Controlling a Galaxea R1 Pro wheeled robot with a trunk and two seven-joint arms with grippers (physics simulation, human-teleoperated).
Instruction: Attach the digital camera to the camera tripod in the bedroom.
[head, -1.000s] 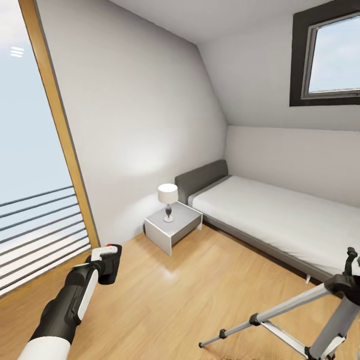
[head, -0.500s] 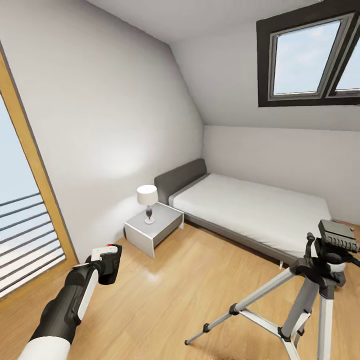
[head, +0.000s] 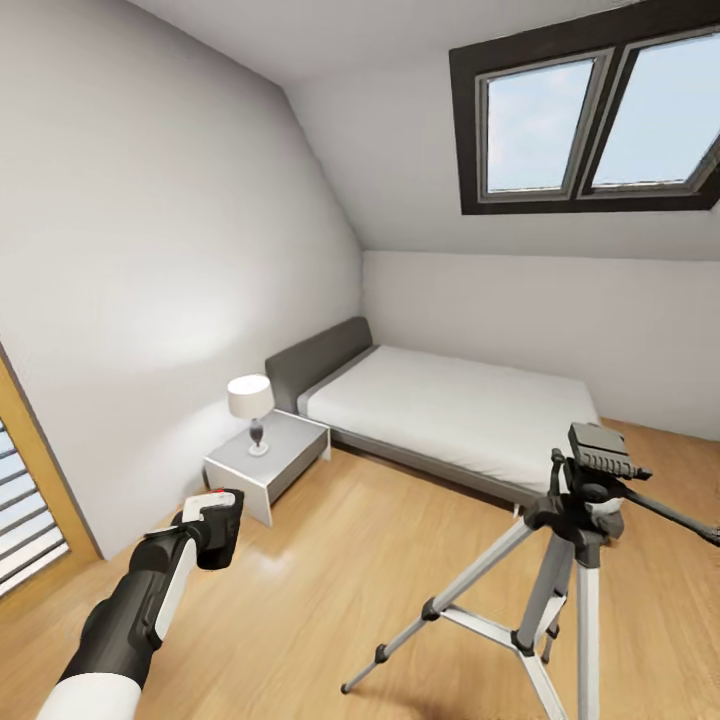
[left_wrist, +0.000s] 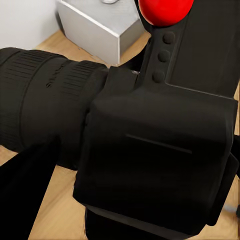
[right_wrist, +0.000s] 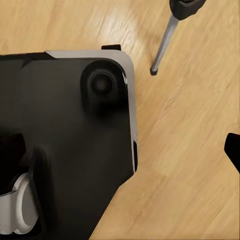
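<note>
digital camera (left_wrist: 150, 150) close up, red button (left_wrist: 165, 10) | grey nightstand (left_wrist: 100, 30), wood floor (left_wrist: 60, 205) | claw likely hidden

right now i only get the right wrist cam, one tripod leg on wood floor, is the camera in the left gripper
Observer: Yes, the left gripper holds the digital camera, up off the floor.
Operator: is the tripod head free
Observer: The head view shows the camera tripod standing upright with nothing on its top plate.
Operator: where is it from that arm
Observer: Off to the arm's right, in front of the bed.
</note>
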